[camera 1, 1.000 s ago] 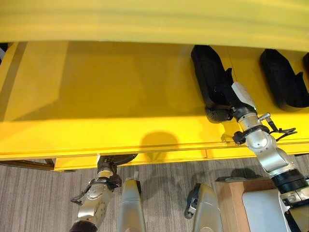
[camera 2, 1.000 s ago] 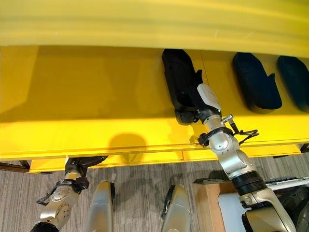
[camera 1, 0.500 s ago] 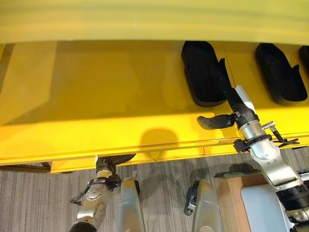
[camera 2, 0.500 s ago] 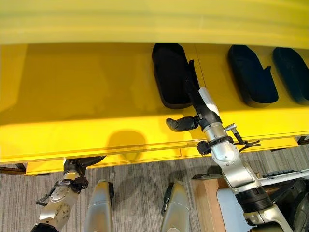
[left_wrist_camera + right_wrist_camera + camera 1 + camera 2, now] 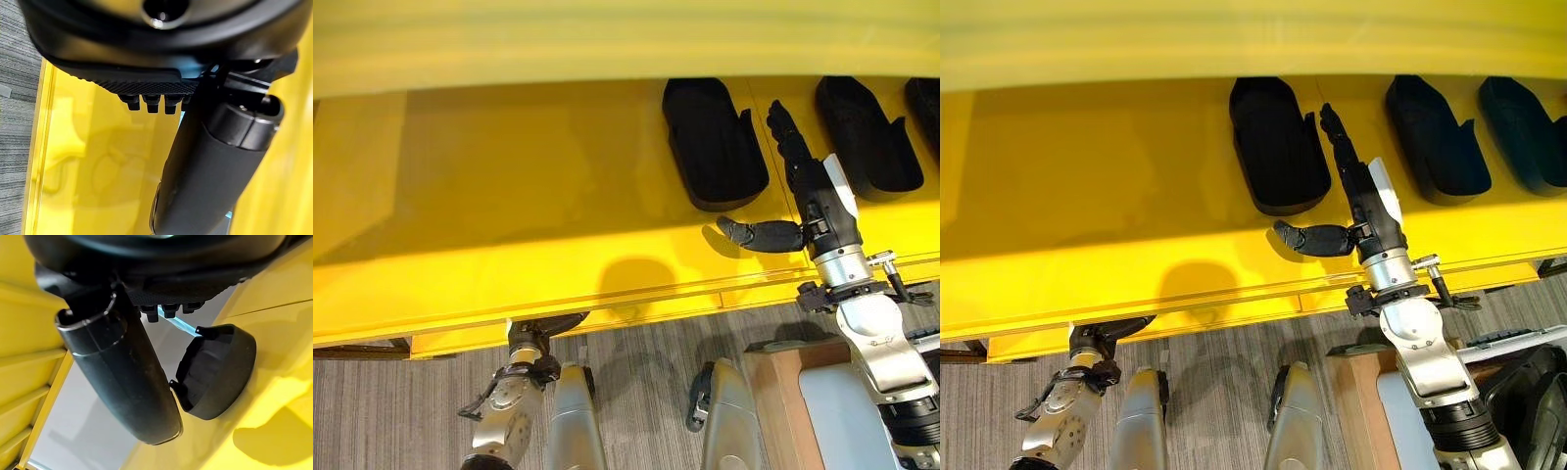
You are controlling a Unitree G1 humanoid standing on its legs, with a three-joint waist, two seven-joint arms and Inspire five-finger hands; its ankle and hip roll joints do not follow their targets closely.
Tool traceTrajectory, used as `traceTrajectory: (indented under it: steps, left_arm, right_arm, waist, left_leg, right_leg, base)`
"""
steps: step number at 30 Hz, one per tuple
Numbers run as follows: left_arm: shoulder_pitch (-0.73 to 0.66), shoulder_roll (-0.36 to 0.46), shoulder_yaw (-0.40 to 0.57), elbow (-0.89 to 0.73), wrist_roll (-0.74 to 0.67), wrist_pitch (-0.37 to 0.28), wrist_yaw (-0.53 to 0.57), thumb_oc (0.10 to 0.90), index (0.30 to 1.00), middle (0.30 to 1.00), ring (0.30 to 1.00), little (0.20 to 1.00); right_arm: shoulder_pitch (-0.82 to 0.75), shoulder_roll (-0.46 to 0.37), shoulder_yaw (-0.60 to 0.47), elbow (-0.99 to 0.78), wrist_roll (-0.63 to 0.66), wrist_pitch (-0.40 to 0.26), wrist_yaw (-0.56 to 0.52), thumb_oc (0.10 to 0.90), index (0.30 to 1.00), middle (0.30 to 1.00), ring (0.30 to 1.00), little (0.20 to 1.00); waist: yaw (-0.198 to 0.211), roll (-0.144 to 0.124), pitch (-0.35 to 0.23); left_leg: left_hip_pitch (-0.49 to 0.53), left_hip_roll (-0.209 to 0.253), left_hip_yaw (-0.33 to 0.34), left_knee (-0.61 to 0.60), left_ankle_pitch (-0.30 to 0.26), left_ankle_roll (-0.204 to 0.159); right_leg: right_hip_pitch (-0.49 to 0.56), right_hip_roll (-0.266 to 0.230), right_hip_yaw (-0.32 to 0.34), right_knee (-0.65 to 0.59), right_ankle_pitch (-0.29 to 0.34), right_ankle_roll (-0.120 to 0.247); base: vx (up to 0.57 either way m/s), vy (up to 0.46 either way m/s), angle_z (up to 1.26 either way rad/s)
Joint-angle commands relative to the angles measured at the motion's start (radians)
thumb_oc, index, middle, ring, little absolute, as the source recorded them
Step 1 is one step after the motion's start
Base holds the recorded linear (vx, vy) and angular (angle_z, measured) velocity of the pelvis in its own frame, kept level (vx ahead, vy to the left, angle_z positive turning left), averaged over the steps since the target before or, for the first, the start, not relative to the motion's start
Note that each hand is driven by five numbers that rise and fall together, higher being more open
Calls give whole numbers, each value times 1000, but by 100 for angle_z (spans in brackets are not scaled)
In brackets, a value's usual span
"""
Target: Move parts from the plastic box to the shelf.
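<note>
I'm seeing my right hand point(image 5: 808, 201) hovering over the yellow shelf point(image 5: 529, 196), fingers straight, thumb splayed sideways, gripping nothing. The nearest black part point(image 5: 713, 142) is lying flat on the shelf just beside those fingers, not touching. More black parts point(image 5: 867, 132) are sitting further right. My left hand point(image 5: 540, 331) is tucked under the shelf's front edge; can't tell its fingers.

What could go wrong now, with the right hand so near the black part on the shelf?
The open right hand hovers right beside the black part lying on the yellow shelf. Its spread thumb could catch the part's edge as the arm moves and drag it askew. Moving sideways, the fingers might also brush the neighbouring part.
</note>
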Motion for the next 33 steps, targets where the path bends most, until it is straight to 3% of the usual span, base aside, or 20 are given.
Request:
traceTrajectory:
  steps: [1,2,6,7,11,12,14,18,22,26,29,33]
  left_arm:
    - [-27,2,10,-90,47,-96,12,900,1000,1000,1000,1000]
    - [-25,2,10,-89,48,-96,12,900,1000,1000,1000,1000]
    - [-23,2,7,-92,46,-97,9,900,1000,1000,1000,1000]
    - [-23,3,4,-93,43,-97,7,900,1000,1000,1000,1000]
    - [-25,13,0,-96,42,-95,2,900,1000,1000,1000,1000]
    - [-23,20,0,-94,45,-91,-4,900,1000,1000,1000,1000]
    - [-21,22,1,-94,47,-91,-9,900,1000,1000,1000,1000]
    - [-7,42,1,-107,44,-90,-28,900,1000,1000,1000,1000]
    - [20,69,-2,-125,40,-90,-58,900,1000,1000,1000,1000]
    - [29,80,-1,-128,32,-89,-71,900,1000,1000,1000,1000]
    - [39,97,0,-138,28,-83,-90,900,1000,1000,1000,1000]
    - [39,92,0,-133,29,-83,-93,900,1000,1000,1000,1000]
  right_arm:
    - [-44,-7,-107,-123,26,-134,-57,900,1000,1000,1000,1000]
    - [-41,-5,-109,-122,23,-133,-59,900,1000,1000,1000,1000]
    - [-47,-10,-100,-98,32,-127,-59,900,1000,1000,1000,1000]
    - [-54,-14,-95,-84,36,-125,-58,900,1000,1000,1000,1000]
    - [-102,-73,-65,-3,5,-92,-63,900,1000,1000,1000,1000]
    - [-126,-113,-54,9,-25,-76,-51,900,1000,1000,1000,1000]
    - [-146,-143,-39,26,-27,-70,-41,900,1000,1000,1000,1000]
    - [-223,-288,14,88,-89,-43,-4,900,1000,1000,1000,1000]
    - [-352,-474,144,198,-136,-12,62,900,1000,1000,1000,1000]
    - [-427,-554,227,228,-147,-8,98,900,1000,1000,1000,1000]
    - [-521,-626,346,230,-161,-1,168,900,1000,1000,1000,1000]
    - [-497,-619,345,230,-167,-15,173,900,1000,1000,1000,1000]
  waist:
    - [10,13,-70]
    - [10,15,-73]
    - [12,16,-73]
    - [13,15,-70]
    - [20,14,-72]
    - [27,13,-74]
    - [29,12,-73]
    - [42,6,-74]
    - [58,1,-77]
    - [65,-3,-78]
    - [68,-6,-79]
    - [64,-4,-82]
  left_leg:
    - [-13,-30,-11,5,-5,66]
    - [-1,-25,-11,11,-31,62]
    - [-2,-23,-12,12,-30,61]
    - [-15,-27,-11,8,-5,65]
    - [-15,-28,-9,7,-3,65]
    - [-3,-22,-10,14,-30,60]
    - [-5,-22,-11,17,-31,59]
    - [-5,-22,-13,12,-28,57]
    - [-12,-23,-14,16,-28,55]
    - [-16,-24,-15,17,-26,53]
    - [-23,-25,-13,10,-20,51]
    - [-30,-25,-13,8,-16,50]
  right_leg:
    - [42,45,3,-22,-19,-79]
    - [50,48,5,-14,-41,-71]
    - [47,49,5,-14,-38,-71]
    - [37,47,3,-21,-16,-79]
    - [39,45,1,-22,-14,-78]
    - [51,46,2,-12,-39,-70]
    - [50,45,1,-12,-39,-71]
    - [49,43,-1,-14,-36,-70]
    - [45,38,-3,-10,-36,-70]
    - [45,36,-6,-12,-32,-70]
    - [40,33,-11,-20,-25,-68]
    - [37,31,-15,-22,-23,-67]
  base:
    - [74,-15,0]
    - [75,-17,0]
    - [-2,-2,-1]
    - [-77,7,-4]
    - [-1,-4,-1]
    - [76,-36,1]
    - [39,-16,1]
    - [0,0,0]
    - [0,0,0]
    - [0,0,0]
    - [0,0,0]
    - [0,0,0]
